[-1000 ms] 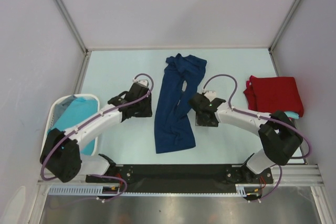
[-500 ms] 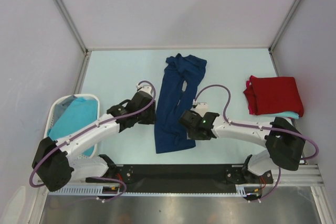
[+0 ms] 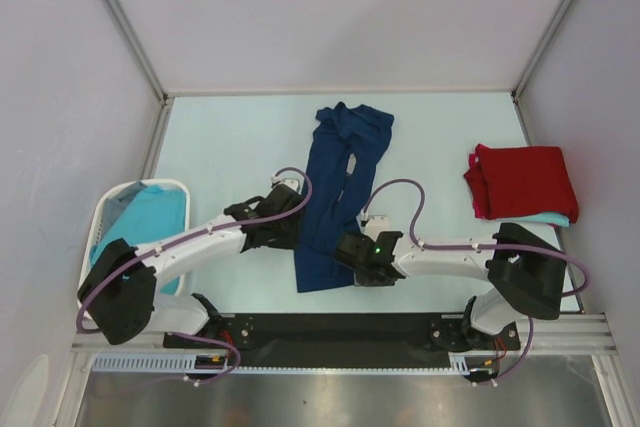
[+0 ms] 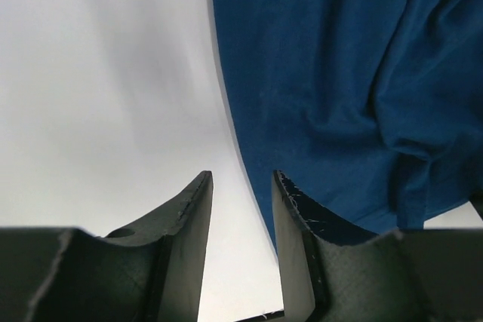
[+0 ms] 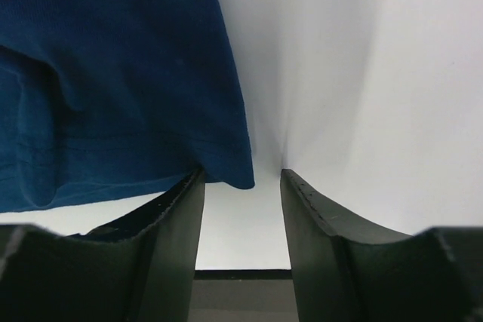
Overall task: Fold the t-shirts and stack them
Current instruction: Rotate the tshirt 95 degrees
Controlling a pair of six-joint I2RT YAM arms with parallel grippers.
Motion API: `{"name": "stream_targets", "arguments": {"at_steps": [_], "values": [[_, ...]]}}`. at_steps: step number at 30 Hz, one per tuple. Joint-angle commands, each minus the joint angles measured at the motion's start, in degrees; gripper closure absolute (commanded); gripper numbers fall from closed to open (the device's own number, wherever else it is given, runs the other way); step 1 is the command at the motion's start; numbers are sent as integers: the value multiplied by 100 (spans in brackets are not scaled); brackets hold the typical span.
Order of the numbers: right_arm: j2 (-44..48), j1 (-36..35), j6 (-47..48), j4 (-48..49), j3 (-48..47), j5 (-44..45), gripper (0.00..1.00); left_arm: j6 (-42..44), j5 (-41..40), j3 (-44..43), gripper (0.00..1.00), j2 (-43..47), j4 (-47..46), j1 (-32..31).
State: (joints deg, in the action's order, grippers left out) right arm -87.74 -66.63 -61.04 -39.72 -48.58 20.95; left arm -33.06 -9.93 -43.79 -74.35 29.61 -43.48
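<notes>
A navy t-shirt point(image 3: 335, 197) lies folded in a long strip down the middle of the table. My left gripper point(image 3: 292, 234) is open at the strip's left edge near its lower end. In the left wrist view that edge of the navy t-shirt point(image 4: 339, 73) runs between the fingers of the left gripper point(image 4: 241, 186). My right gripper point(image 3: 347, 257) is open at the strip's near right corner. In the right wrist view the corner of the navy t-shirt point(image 5: 113, 73) hangs just inside the gap of the right gripper point(image 5: 241, 179). A folded red t-shirt point(image 3: 522, 179) rests on a turquoise one point(image 3: 552, 219) at the right.
A white perforated basket point(image 3: 105, 209) stands at the left edge with a turquoise t-shirt point(image 3: 145, 227) in it. The black base rail point(image 3: 330, 332) runs along the near edge. Grey walls enclose the table on three sides.
Both grippers have moved toward the near end of the navy strip and closer to its edges. Both pairs of jaws have narrowed slightly. The shirts have not moved.
</notes>
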Motion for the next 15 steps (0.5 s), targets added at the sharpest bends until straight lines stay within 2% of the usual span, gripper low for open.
{"name": "stream_targets", "arguments": {"at_steps": [1,15], "values": [[-111,-34,-163,167,-73,93,51,-69,88,-138,58,-124,-218,-116],[12,-8,-49,-299,-688,594,47,89,18,-455,58,-115,-130,-169]]}}
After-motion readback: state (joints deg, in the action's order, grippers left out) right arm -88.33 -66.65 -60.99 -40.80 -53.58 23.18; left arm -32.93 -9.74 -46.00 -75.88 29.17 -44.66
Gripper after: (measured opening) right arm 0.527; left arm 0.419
